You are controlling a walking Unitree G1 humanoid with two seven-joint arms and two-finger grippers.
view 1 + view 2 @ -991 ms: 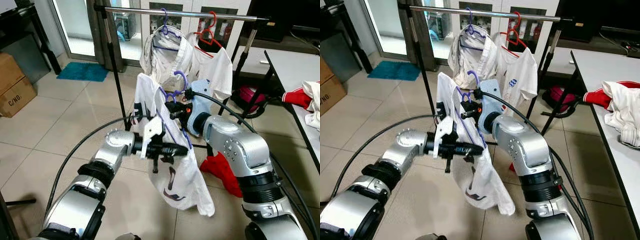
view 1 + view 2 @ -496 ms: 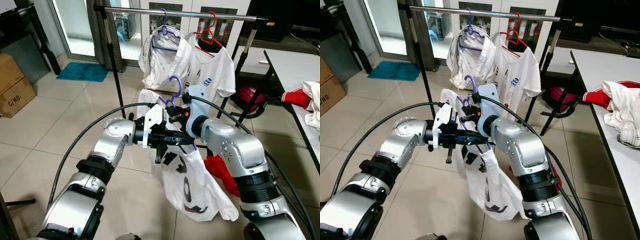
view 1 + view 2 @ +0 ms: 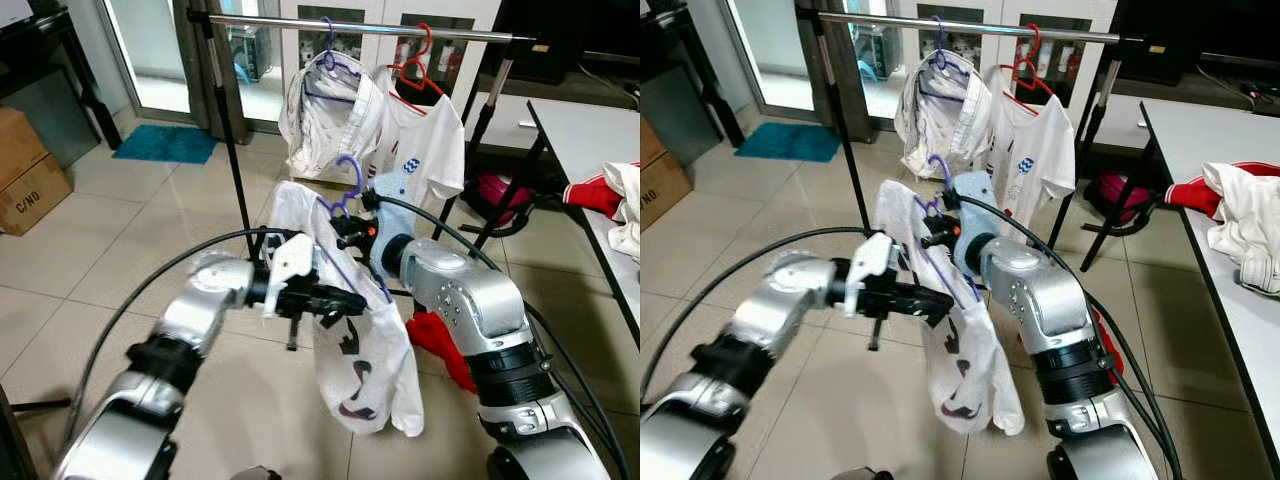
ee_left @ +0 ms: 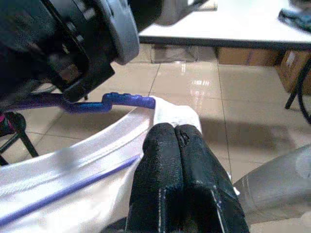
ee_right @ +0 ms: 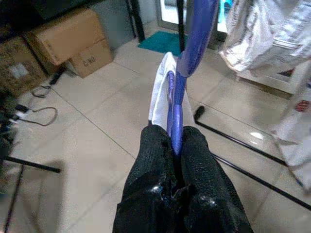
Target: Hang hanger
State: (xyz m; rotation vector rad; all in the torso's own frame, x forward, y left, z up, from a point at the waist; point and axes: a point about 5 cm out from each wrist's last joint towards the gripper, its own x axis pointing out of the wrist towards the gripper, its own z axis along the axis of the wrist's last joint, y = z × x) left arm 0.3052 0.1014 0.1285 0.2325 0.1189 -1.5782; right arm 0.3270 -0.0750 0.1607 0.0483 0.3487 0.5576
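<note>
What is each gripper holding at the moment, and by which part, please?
The right gripper pinches the purple hanger below its hook; the left gripper is shut on the white shirt at its shoulder edge.

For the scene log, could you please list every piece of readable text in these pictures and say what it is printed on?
"C/NO." on the lower cardboard box by the left wall.
The blue logo on the white T-shirt hanging from the rack is too small to read.
The dark print on the held white shirt is not legible.
</note>
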